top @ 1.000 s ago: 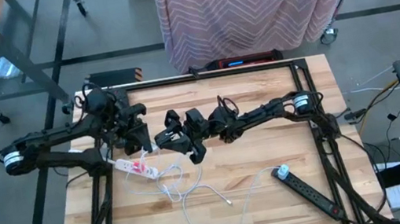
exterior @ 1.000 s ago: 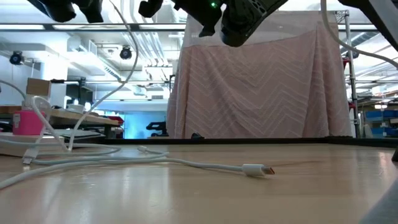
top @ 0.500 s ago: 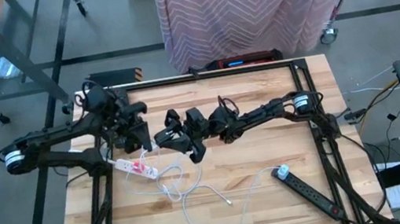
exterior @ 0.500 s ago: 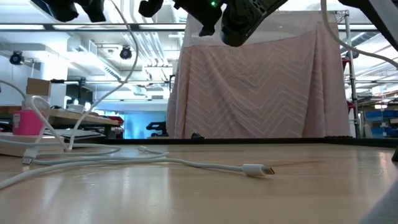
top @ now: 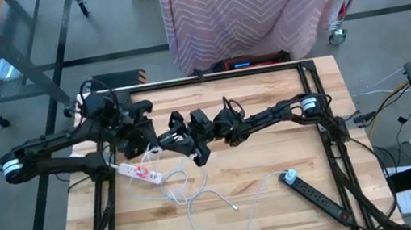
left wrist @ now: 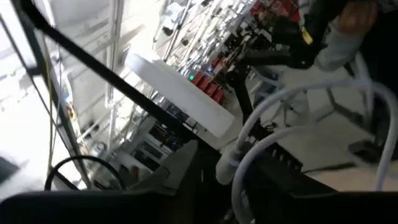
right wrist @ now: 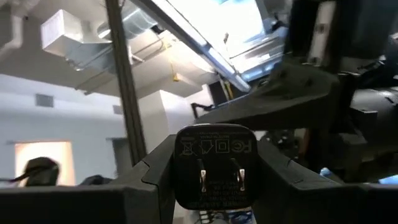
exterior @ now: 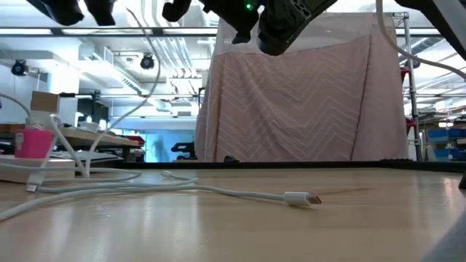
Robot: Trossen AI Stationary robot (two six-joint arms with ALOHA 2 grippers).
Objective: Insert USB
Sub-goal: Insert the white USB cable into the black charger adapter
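Right jaws closed on a black wall charger point(right wrist: 213, 167), prongs facing the wrist cam, body seated between the fingers. Left jaws: can't tell; wrist view is blurred, only a white cable point(left wrist: 283, 146) arcs past the fingers.

No containers or bins on the table.

Layout from the high view, table centre as the clock hub: right gripper point(top: 179, 139) just off centre toward 10 o'clock, raised off the wood. Left gripper point(top: 136, 133) further out at 10 o'clock, close to the right one but apart. White power strip point(top: 139, 171) with a pink plug sits at 9 o'clock, just below the left gripper. White cable loops from there toward 7 o'clock, and its free USB end point(exterior: 301, 198) lies flat on the table point(top: 277, 153), clear of both grippers. Black power strip point(top: 315, 195) at 4 o'clock, angled toward the table corner.

Versus a second ago: left gripper has shifted slightly toward 12 o'clock and rotated; the cable hanging from it in the low view has swung. Right arm and charger unchanged. USB end and both strips haven't moved.
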